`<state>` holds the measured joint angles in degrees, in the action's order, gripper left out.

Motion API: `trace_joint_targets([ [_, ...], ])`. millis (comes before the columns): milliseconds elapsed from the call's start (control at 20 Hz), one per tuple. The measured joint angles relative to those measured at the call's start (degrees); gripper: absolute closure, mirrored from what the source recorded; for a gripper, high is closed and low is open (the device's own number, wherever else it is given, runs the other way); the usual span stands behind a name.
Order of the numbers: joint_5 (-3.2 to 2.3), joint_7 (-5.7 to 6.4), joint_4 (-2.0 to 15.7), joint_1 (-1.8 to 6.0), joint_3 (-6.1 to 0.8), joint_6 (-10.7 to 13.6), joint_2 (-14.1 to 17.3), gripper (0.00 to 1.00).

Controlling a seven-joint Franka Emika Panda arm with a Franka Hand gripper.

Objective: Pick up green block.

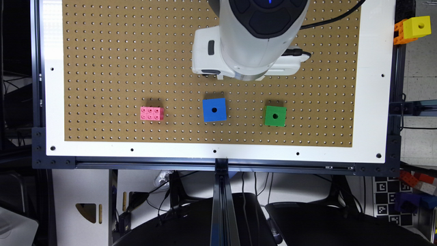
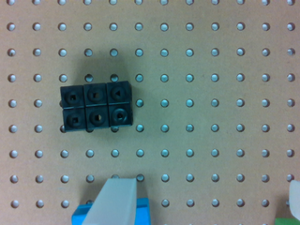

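Note:
The green block (image 1: 275, 115), a bright green cube with a dark round hole, rests on the brown pegboard (image 1: 112, 68) toward the exterior view's right. A sliver of its green edge (image 2: 286, 221) appears in the wrist view beside one pale finger (image 2: 295, 192). My gripper (image 1: 240, 76) hangs above the board behind the row of blocks, between the blue cube and the green block and touching neither. In the wrist view the gripper (image 2: 204, 187) is open, fingers wide apart, nothing held.
A blue cube (image 1: 214, 109) with a hole sits left of the green block, partly behind a finger (image 2: 115, 201) in the wrist view. A pink studded block (image 1: 152, 113) lies further left. A black six-stud block (image 2: 96, 107) lies under the wrist. A yellow cube (image 1: 416, 26) perches off the board.

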<state>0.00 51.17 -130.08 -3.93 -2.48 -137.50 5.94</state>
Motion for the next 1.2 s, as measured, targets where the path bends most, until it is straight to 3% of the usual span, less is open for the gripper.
trace_joint_targets([
  [300,0.00,0.00,0.02,-0.02,-0.17,0.0,0.0,0.00],
  [400,0.00,0.28,0.50,-0.04,-0.88,0.0,0.1,0.00],
  [500,0.00,1.56,1.84,-0.06,-2.37,0.0,0.8,0.00],
  [650,-0.06,3.72,5.88,-0.07,-4.65,0.0,3.9,0.00],
  [800,-0.40,5.11,11.65,-0.09,-6.11,0.0,9.1,0.00],
  [1000,-0.50,6.05,18.02,-0.50,-7.12,1.0,14.3,0.00],
  [1100,-0.50,6.65,19.31,-0.91,-7.46,1.7,15.2,0.00],
  [1200,-0.51,7.09,19.53,-1.21,-7.61,1.9,15.2,0.00],
])
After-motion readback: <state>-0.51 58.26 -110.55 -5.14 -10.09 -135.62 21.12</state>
